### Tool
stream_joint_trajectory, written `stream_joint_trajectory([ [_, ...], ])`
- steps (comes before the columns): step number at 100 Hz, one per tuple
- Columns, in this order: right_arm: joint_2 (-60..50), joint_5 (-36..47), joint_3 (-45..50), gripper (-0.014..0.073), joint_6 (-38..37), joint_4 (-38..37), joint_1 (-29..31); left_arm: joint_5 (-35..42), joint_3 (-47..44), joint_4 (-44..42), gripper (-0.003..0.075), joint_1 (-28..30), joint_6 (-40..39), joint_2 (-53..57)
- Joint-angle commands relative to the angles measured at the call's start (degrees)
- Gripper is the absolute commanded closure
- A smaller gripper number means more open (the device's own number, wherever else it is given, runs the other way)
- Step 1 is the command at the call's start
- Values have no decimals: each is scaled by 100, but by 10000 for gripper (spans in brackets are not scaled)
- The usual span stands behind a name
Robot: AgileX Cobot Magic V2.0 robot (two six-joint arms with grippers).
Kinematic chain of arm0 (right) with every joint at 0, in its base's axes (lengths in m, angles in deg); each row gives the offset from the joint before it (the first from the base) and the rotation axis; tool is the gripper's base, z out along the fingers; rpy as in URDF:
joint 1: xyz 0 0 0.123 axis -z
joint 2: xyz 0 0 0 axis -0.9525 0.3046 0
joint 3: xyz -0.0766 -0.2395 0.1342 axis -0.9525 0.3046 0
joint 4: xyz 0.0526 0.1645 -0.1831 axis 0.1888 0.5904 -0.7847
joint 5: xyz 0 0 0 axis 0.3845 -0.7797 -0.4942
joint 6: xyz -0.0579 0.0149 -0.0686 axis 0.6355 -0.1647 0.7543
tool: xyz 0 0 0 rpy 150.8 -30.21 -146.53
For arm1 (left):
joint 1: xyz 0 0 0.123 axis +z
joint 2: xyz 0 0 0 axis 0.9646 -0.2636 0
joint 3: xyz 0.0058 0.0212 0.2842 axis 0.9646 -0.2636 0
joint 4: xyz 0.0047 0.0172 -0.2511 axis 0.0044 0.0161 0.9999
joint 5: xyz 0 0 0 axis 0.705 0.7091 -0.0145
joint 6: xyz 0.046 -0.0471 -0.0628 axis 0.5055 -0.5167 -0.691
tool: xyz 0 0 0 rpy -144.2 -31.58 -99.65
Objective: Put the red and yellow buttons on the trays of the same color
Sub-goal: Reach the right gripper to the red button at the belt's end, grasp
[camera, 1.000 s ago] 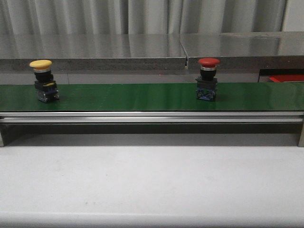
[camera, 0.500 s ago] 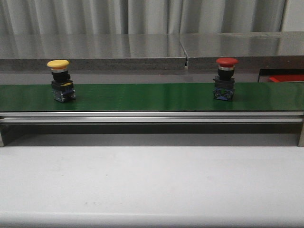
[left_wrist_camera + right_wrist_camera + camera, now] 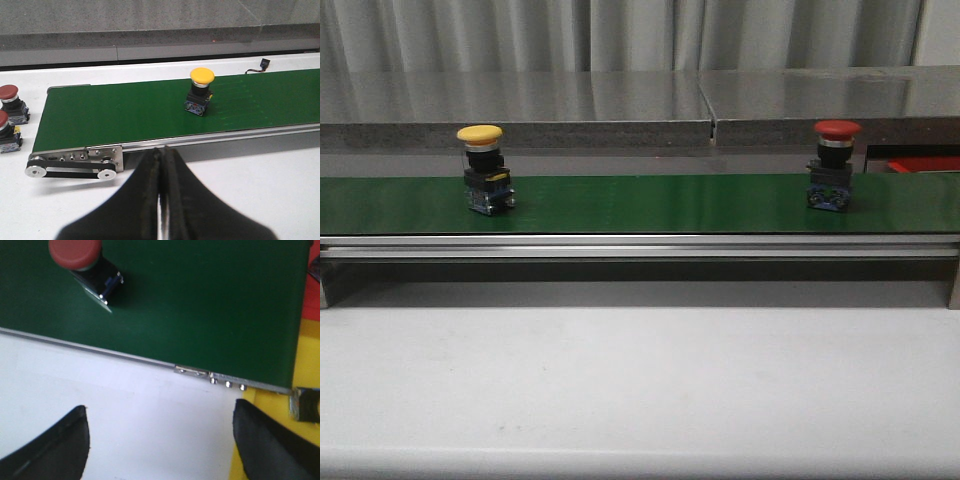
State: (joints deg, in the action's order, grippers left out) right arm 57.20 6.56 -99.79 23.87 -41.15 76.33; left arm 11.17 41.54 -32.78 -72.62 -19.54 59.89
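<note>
A yellow button (image 3: 482,170) stands upright on the green conveyor belt (image 3: 650,203) at the left. A red button (image 3: 834,166) stands on the same belt at the far right. In the left wrist view the yellow button (image 3: 201,91) sits on the belt well beyond my left gripper (image 3: 161,150), which is shut on nothing over the white table. My right gripper (image 3: 159,407) is open and empty over the white table, with the red button (image 3: 82,262) on the belt some way from it. A yellow tray (image 3: 307,360) and a red tray (image 3: 312,307) lie at the belt's end.
Two more red buttons (image 3: 10,96) (image 3: 6,131) stand on the table off the belt's other end. The belt's metal rail (image 3: 640,245) runs along its near side. A red tray edge (image 3: 923,164) shows at the far right behind the belt.
Both buttons have ridden to the right along the belt. The yellow one is now left of centre and the red one is near the right end.
</note>
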Motion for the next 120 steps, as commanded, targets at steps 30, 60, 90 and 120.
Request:
stream_joint_trajectory([
  [30,1470,143,-1532,7,205,134,-479,381,145,165,739,-39,-10,-8],
  [60,2535,-64,-2521,15,205,-63,-479,381,145,165,739,-39,-10,-8],
  [90,2781,-554,-2857,396,-35,-348,-373,381,145,165,739,-39,-10,-8],
  [120,2651,-1320,-3916,396,-213,-357,368,381,145,165,739,-39,-10,-8],
])
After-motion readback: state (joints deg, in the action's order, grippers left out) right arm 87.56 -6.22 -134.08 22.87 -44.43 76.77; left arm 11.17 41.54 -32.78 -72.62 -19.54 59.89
